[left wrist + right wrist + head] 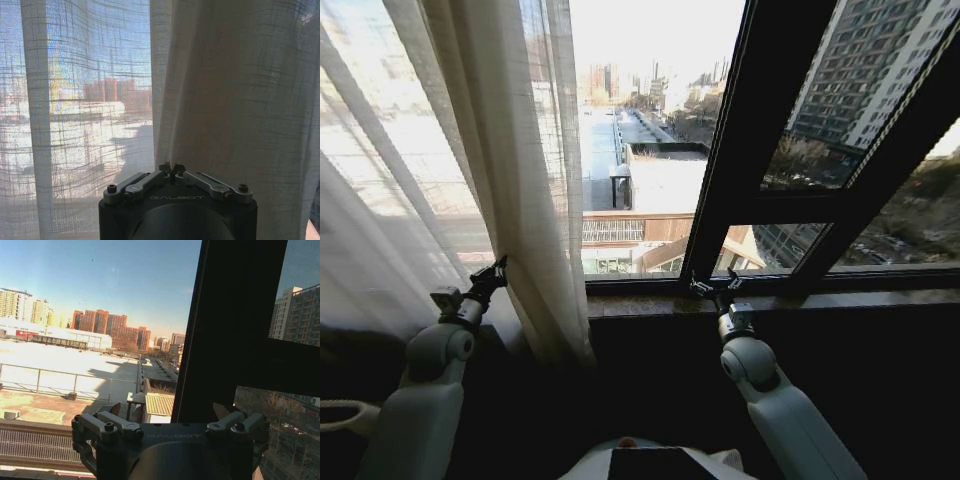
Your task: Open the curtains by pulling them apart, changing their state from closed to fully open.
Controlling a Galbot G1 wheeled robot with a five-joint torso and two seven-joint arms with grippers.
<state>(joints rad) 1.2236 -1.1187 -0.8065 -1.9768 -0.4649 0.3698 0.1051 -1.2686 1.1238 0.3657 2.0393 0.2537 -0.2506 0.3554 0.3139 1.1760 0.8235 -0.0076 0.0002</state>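
Left claw [172, 169] pinches the curtains [510, 180]; right claw [167, 412] gapes before the window frame [235, 330].

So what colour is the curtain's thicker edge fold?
Cream, against the sheer white of the curtain; the left wrist view shows it best.

Left arm: raised forward, left gripper [498, 270] tips pressed together.
Right arm: raised forward, right gripper [718, 287] with fingers spread apart.

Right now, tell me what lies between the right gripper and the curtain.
Head view: bare window glass and sill separate the right gripper from the curtain.
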